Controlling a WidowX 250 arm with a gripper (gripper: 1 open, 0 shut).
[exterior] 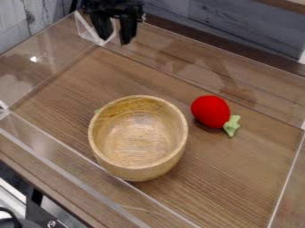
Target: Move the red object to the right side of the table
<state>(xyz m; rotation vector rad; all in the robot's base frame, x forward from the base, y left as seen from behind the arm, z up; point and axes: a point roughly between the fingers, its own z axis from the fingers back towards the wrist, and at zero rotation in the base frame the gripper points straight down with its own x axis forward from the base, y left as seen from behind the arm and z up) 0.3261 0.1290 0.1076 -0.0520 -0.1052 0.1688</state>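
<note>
- While the small rounded bright-red toy strawberry (pixel 211 109) lies on its side on the brown wood-grain tabletop (pixel 143 71), its green leafy tip (pixel 233 126) points toward the right edge and slightly toward the front.
- Strawberry position: right half of the tabletop, roughly midway between the back and front edges, with bare wood all around it; nothing touches it.
- Round tan wooden bowl (pixel 138 137): upright, just left of the strawberry, apart from it by a narrow strip of wood; it sits toward the front-centre of the tabletop and its hollow shows only wood grain.
- Low clear acrylic walls (pixel 53 178) border the tabletop along its edges, catching pale reflections at the left and front.
- Black robot gripper (pixel 118 29): near the back-left corner, pointing down, well apart from both strawberry and bowl.
- Gripper fingers (pixel 127 32) show a narrow gap with nothing between them; whether they are released or clenched I cannot tell at this size.
</note>
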